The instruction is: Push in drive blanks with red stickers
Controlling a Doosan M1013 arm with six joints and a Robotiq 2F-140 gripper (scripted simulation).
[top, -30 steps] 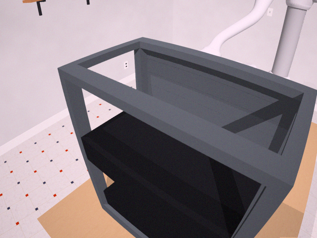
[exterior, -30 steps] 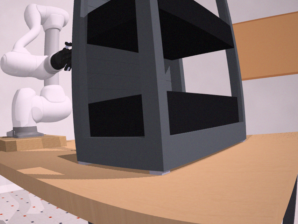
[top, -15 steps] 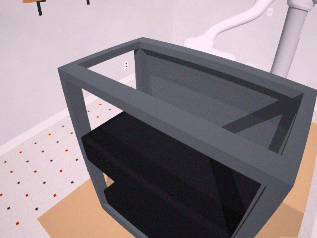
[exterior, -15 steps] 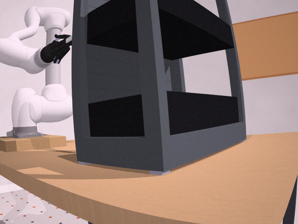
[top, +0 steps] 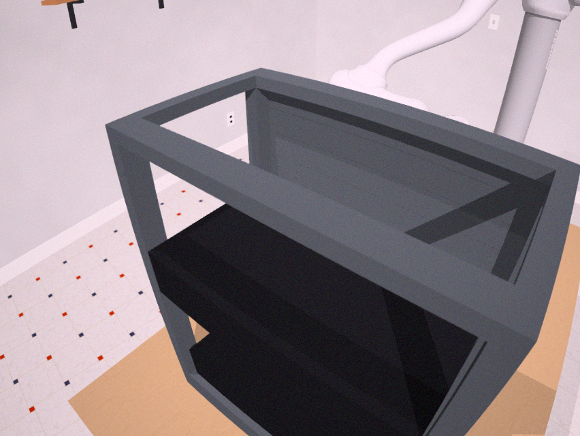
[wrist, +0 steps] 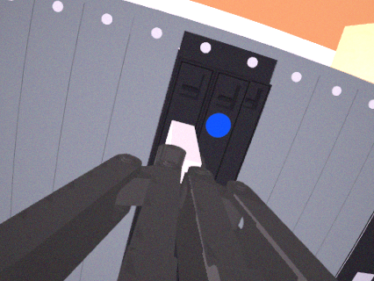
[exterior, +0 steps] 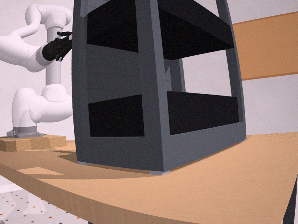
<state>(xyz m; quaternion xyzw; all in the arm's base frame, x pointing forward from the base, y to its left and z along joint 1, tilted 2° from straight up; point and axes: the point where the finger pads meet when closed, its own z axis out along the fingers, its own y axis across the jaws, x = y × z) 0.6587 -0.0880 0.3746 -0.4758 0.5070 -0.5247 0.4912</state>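
Observation:
The grey rack stands upright on the wooden table. In the wrist view its grey front panel holds a dark bay with three drive blanks. The middle blank carries a blue sticker. My gripper is open, its fingers extended and spread, with its tips at the left blank of that bay, against a pale tab on it. No red sticker shows; the fingers hide the lower part of the bay. In the top view the rack hides the gripper.
A row of white dots runs along the panel's top edge. Another dark bay shows at the lower right. Black shelves fill the rack's inside. The arm's base sits on a wooden block left of the rack.

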